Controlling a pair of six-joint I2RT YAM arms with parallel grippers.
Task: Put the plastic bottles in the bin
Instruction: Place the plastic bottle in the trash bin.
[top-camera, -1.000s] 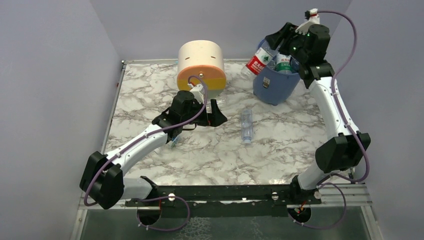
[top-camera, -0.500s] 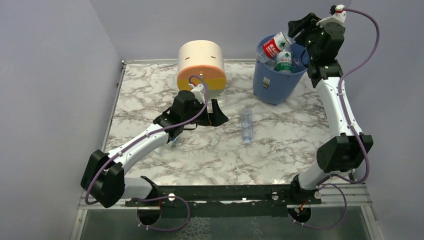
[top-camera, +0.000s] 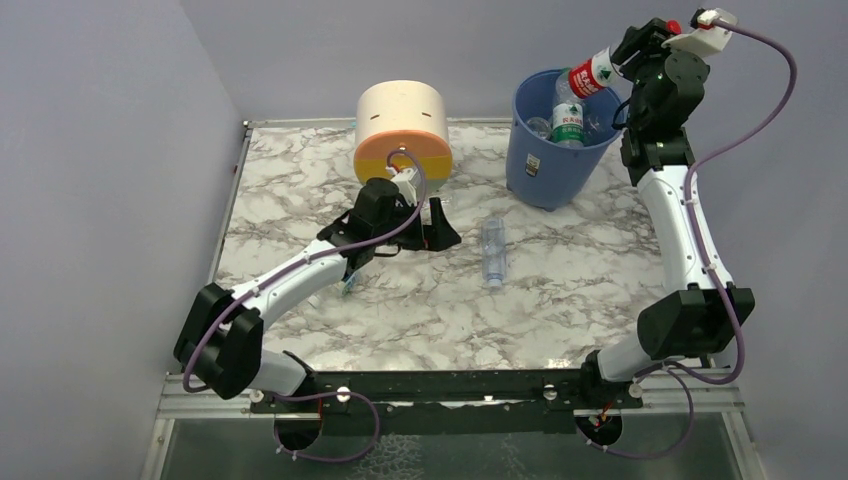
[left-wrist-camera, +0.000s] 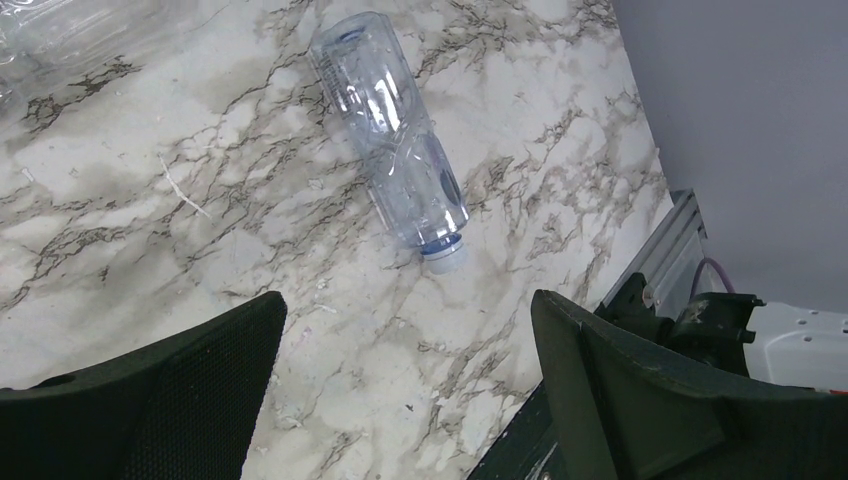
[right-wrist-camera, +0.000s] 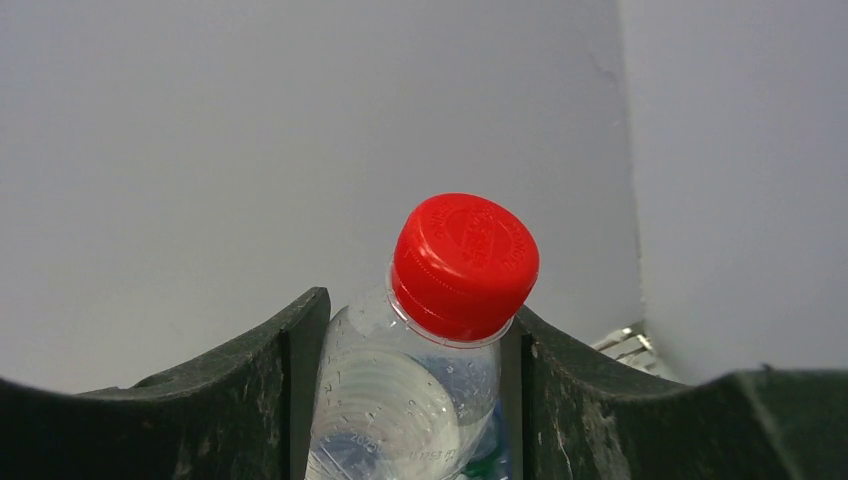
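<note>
The blue bin (top-camera: 553, 170) stands at the back right, with a green-labelled bottle (top-camera: 568, 122) and others inside. My right gripper (top-camera: 628, 52) is high over the bin's right rim, shut on a red-labelled, red-capped bottle (top-camera: 590, 76). In the right wrist view this bottle (right-wrist-camera: 462, 265) sits between the fingers (right-wrist-camera: 415, 312), cap outward. A clear blue-capped bottle (top-camera: 491, 250) lies on the table. My left gripper (top-camera: 441, 226) is open and empty just left of it. The left wrist view shows that bottle (left-wrist-camera: 390, 130) ahead of the open gripper (left-wrist-camera: 405, 300).
A cream-and-orange round drawer unit (top-camera: 402, 130) stands at the back, behind the left gripper. Another clear bottle (left-wrist-camera: 60, 30) lies at the top left of the left wrist view. A bluish item (top-camera: 347, 287) shows under the left forearm.
My right arm has lifted and swung right with the red-labelled bottle, from the bin's left side to above its right rim. My left gripper has edged right towards the lying bottle.
</note>
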